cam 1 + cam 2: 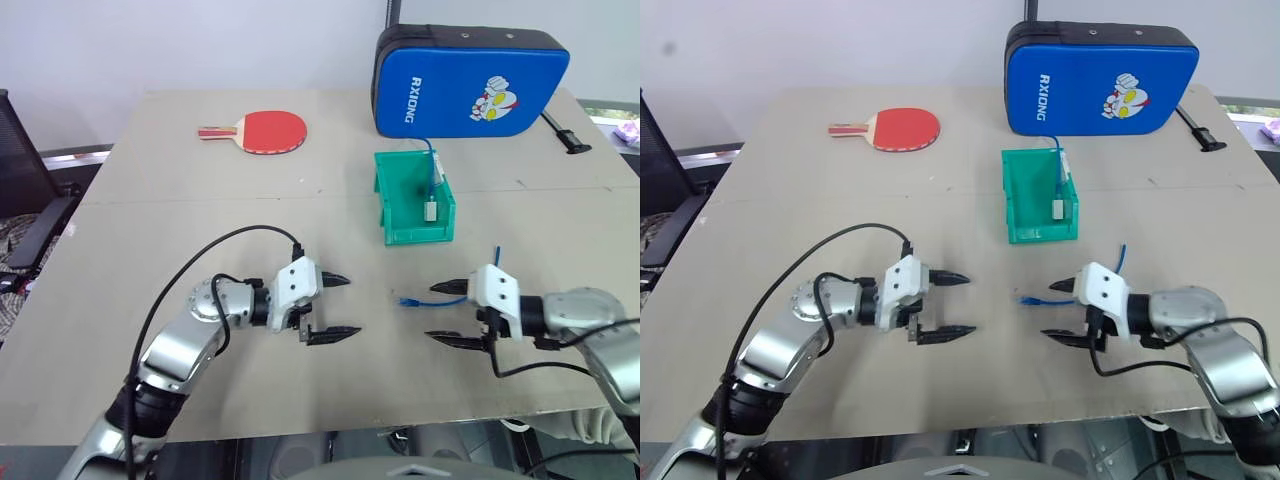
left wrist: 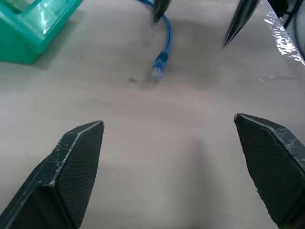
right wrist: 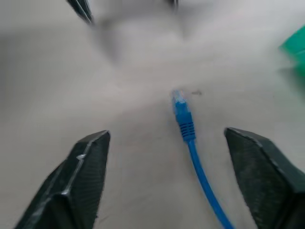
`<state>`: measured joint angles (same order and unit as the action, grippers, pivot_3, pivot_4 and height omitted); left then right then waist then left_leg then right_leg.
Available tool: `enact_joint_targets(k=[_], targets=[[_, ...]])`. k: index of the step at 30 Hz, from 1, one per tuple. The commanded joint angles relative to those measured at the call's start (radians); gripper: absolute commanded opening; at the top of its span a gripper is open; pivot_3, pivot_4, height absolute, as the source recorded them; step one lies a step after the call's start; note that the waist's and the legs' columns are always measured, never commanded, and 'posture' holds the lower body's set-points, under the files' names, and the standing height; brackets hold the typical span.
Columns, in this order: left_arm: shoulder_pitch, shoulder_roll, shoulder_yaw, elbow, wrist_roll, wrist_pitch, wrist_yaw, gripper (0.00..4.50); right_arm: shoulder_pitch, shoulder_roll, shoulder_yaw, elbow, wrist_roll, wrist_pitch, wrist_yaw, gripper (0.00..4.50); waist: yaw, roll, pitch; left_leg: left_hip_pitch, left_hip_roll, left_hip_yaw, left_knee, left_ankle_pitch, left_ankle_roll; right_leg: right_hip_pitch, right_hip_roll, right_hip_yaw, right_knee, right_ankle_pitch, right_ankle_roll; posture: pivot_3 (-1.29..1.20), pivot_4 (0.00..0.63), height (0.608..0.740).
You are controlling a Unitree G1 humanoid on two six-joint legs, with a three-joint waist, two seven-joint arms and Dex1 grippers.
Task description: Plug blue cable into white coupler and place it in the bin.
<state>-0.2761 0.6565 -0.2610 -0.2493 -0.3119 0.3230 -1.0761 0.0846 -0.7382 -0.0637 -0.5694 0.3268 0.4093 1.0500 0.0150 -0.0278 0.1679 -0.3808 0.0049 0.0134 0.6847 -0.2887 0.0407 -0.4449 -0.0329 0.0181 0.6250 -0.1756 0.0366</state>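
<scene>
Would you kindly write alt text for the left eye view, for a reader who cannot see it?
Two open black pincers, left pincer and right pincer, face each other over a beige table, with a thin light-blue cable lying by the right one. Behind stand a small green plastic bin holding a second cable, a red paddle and a blue pad.

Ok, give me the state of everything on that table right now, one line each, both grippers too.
left gripper: open, empty, just above the table.
right gripper: open, straddling the blue cable, not gripping it.
blue cable: lying on the table, plug end free, not plugged into anything.
bin: upright, holding a second blue cable that ends in a pale coupler block.
paddle: lying flat.
blue pad: propped up behind the bin.
</scene>
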Motion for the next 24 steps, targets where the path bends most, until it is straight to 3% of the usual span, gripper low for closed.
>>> enact_joint_targets(k=[1, 7, 16, 19, 24], targets=[[-0.070, -0.025, -0.043, 0.007, 0.016, 0.031, -0.020, 4.50, 0.182, 0.038, -0.185, -0.179, 0.071, -0.020, -0.067, 3.73, 0.000, 0.000, 0.000, 0.000, 0.000, 0.000, 0.000, 0.000, 0.000, 0.000, 0.000, 0.000, 0.000, -0.001, 0.001, 0.00, 0.150, 0.740], [-0.167, -0.037, -0.137, 0.038, 0.088, 0.060, -0.042, 4.50, 0.493, 0.132, -0.343, -0.322, 0.044, -0.062, -0.158, 3.73, -0.004, 0.001, -0.001, 0.003, 0.001, 0.000, 0.001, 0.000, 0.000, 0.001, 0.002, 0.004, 0.002, -0.001, 0.003, 0.00, 0.150, 0.740], [-0.360, -0.178, -0.252, 0.337, 0.231, -0.047, -0.071, 4.50, 0.681, 0.185, -0.380, -0.391, 0.016, -0.093, -0.217, 3.73, -0.001, 0.003, -0.004, 0.003, 0.000, 0.002, 0.003, 0.000, 0.000, 0.003, 0.004, 0.005, 0.002, -0.003, -0.001, 0.00, 0.150, 0.740], [-0.383, -0.202, -0.281, 0.391, 0.262, -0.072, -0.096, 3.71, 0.722, 0.209, -0.383, -0.397, 0.001, -0.119, -0.235, 3.82, -0.003, 0.003, -0.004, 0.002, 0.000, 0.002, 0.003, 0.000, 0.000, 0.003, 0.004, 0.005, 0.001, -0.004, -0.001, 0.00, 0.150, 0.740], [-0.401, -0.242, -0.304, 0.470, 0.300, -0.143, -0.119, 1.37, 0.738, 0.233, -0.347, -0.387, -0.039, -0.150, -0.273, 3.82, -0.001, 0.003, -0.004, 0.001, 0.000, 0.001, 0.003, 0.000, 0.001, 0.002, 0.004, 0.005, 0.001, -0.004, -0.001, 0.00, 0.150, 0.740]])
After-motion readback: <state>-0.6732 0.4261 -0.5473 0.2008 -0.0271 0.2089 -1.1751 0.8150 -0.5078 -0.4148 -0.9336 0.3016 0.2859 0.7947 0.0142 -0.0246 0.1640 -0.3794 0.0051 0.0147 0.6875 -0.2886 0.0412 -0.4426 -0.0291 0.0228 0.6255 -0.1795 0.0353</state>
